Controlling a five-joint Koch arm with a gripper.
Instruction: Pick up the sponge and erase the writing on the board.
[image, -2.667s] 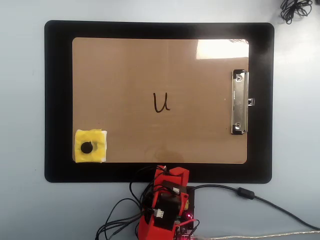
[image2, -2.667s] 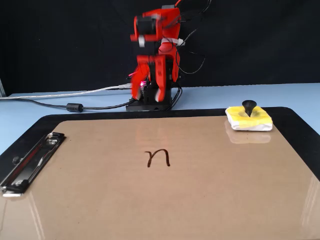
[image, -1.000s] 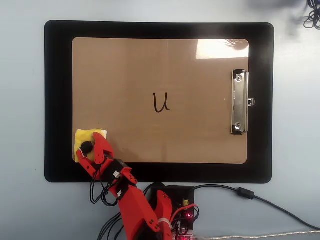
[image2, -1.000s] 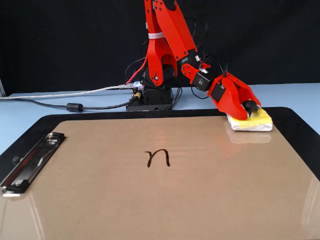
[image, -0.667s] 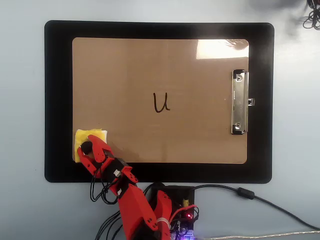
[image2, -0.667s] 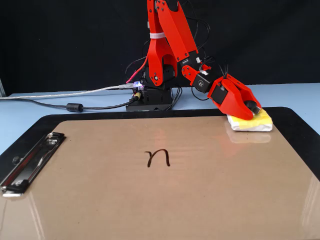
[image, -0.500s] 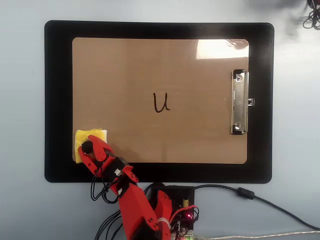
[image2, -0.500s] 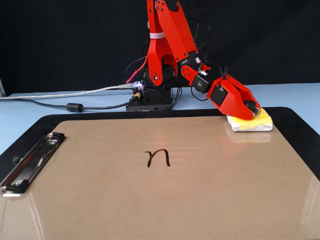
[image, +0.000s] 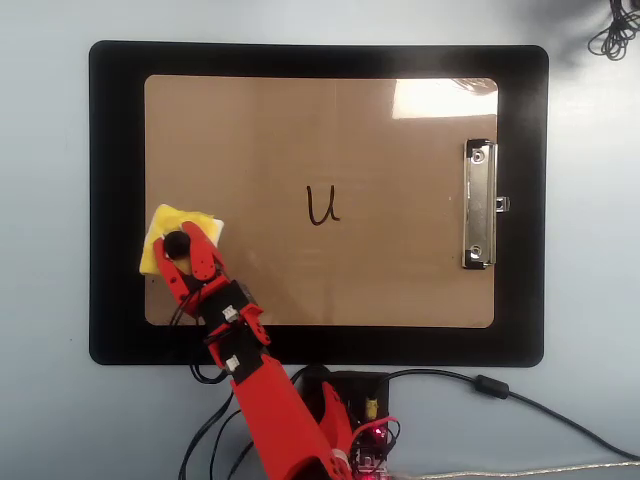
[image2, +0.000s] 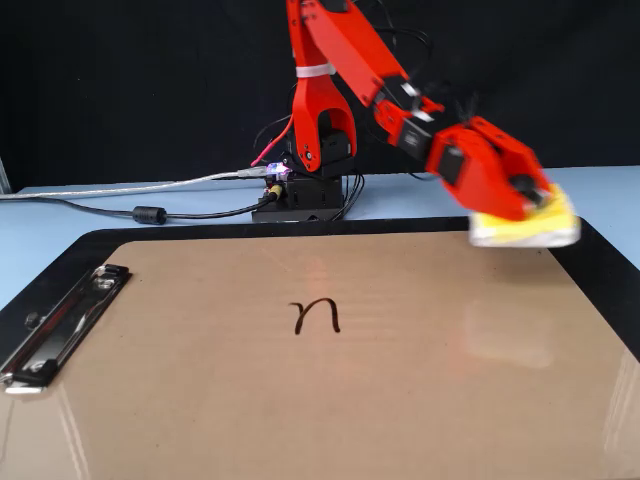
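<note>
Gripper (image: 178, 246) clenched on sponge (image: 165, 236) knob at board (image: 400, 280) left edge in overhead view; writing (image: 323, 205) lies rightward, toward the clip.

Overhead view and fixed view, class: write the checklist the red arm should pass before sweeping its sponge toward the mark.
1. End effector closed on the square yellow sponge at its black knob: ok.
2. Sponge lifted off the brown rectangular clipboard: ok in the fixed view, where it looks raised.
3. Thin black U-shaped mark unerased: ok.
4. Bare board between sponge and mark: ok.
5. Silver metal clip beyond the mark, out of the sweep: ok.
6. Grip firmness: cannot tell.
</note>
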